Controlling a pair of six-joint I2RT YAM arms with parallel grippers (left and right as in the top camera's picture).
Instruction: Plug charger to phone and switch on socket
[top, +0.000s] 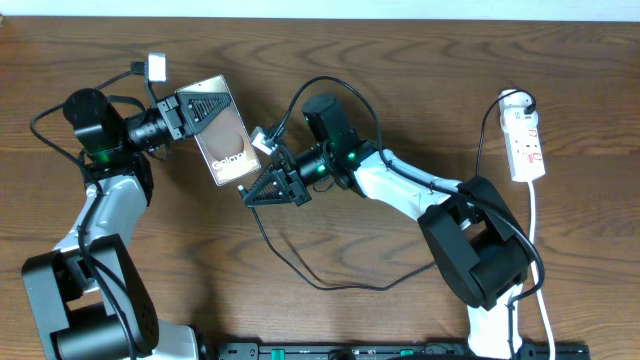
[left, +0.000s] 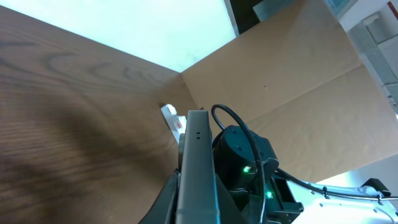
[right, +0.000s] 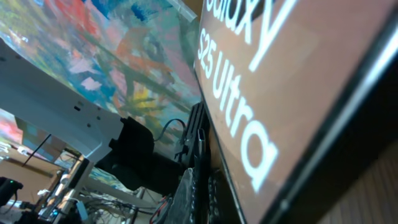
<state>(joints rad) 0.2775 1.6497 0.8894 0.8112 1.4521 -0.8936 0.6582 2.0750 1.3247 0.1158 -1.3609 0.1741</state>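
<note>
My left gripper (top: 203, 108) is shut on the top end of the bronze-brown phone (top: 226, 140) and holds it tilted above the table. In the left wrist view the phone (left: 198, 163) shows edge-on between the fingers. My right gripper (top: 250, 194) is just below the phone's lower end, its fingers (right: 200, 186) closed on a thin black piece, the charger's plug end. The charger's black cable (top: 300, 270) trails from it across the table. The "S25 Ultra" lettering on the phone (right: 280, 74) fills the right wrist view. The white socket (top: 526, 145) lies at the far right, away from both grippers.
The socket's white cord (top: 536, 240) runs down the right side. The small white block (top: 156, 67) on a black lead at the back left is the left arm's wrist camera. The right arm's black wrist (left: 245, 155) sits close behind the phone. The table's back edge is near.
</note>
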